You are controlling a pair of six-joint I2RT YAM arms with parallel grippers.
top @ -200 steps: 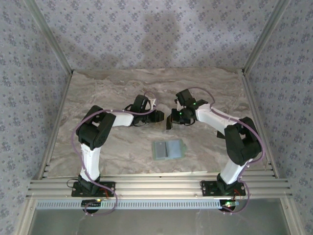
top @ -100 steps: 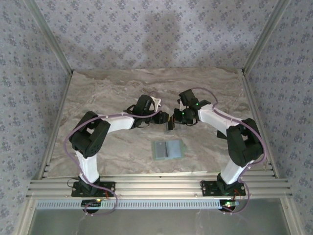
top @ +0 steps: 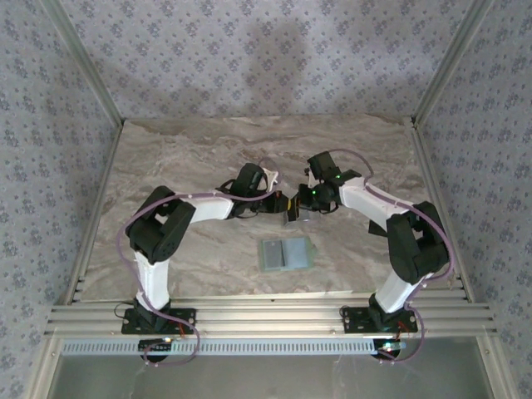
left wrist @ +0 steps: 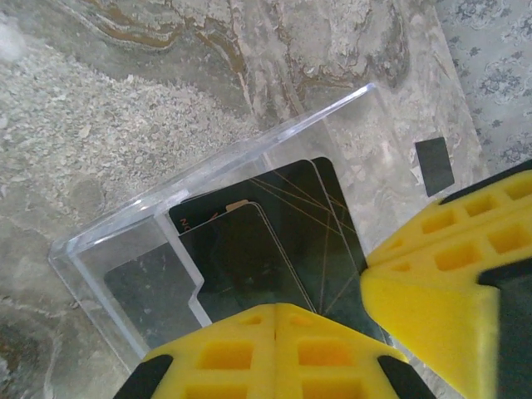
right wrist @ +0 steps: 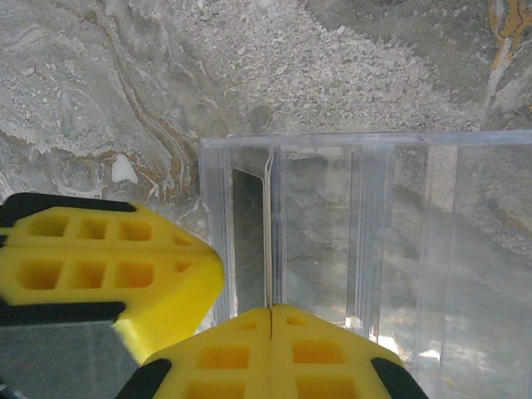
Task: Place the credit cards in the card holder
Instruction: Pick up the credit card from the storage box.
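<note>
A clear plastic case [left wrist: 249, 162] hangs above the table's middle between both grippers. Dark credit cards [left wrist: 266, 241] lie overlapped inside it. My left gripper [left wrist: 275, 309] is shut on the cards' near edge. A yellow finger [left wrist: 440, 283] of the right gripper sits beside it. My right gripper [right wrist: 272, 312] is shut on an inner wall of the case [right wrist: 374, 233], next to a grey card [right wrist: 248, 241] standing edge-on. From above, left gripper [top: 281, 202] and right gripper [top: 298, 202] meet at the case [top: 290, 211]. The pale grey-green card holder [top: 285, 253] lies flat on the table in front of them, untouched.
The marble table [top: 191, 158] is bordered by metal posts and patterned walls. An aluminium rail [top: 266, 316] runs along the near edge by the arm bases.
My left arm has reached right to the case and its jaws have shut on the cards. The right gripper stays shut on the case, shifted slightly right.
</note>
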